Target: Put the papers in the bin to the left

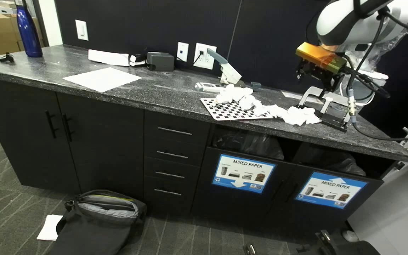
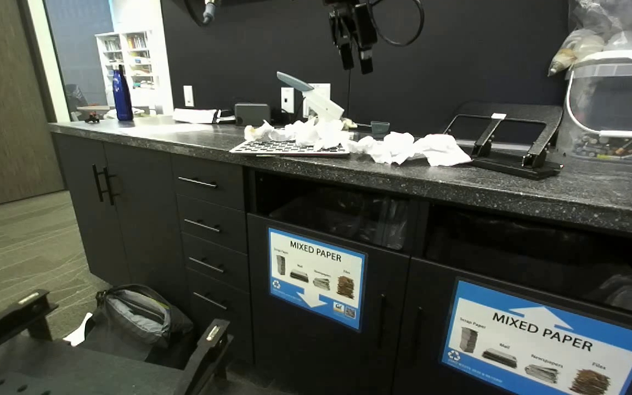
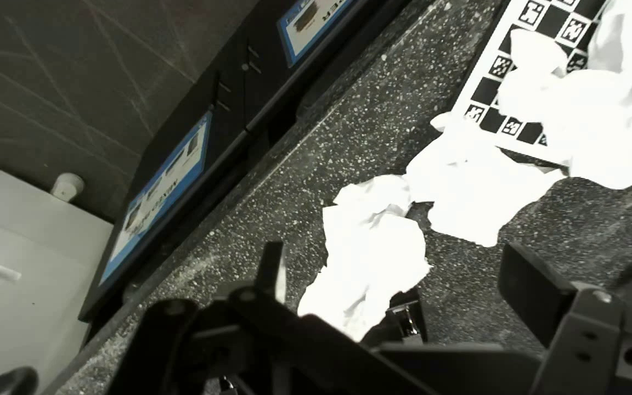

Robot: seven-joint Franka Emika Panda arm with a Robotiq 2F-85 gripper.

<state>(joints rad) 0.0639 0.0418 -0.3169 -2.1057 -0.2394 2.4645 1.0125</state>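
Nothing looks binned; the papers (image 2: 373, 147) wait at twelve o'clock from the left bin (image 2: 321, 337). The gripper (image 2: 357, 67) gapes, empty.

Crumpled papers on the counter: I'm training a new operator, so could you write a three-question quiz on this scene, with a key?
1. Multiple choice: what do some of the crumpled papers rest on? A) the clear tub; B) the checkered board; C) the blue bottle.
2. True or false: the claw is open and holds nothing.
3. Short answer: in both exterior views, which way does the white arrow on the label of the left-hand bin point?

Key: 1. B. 2. True. 3. Downward.
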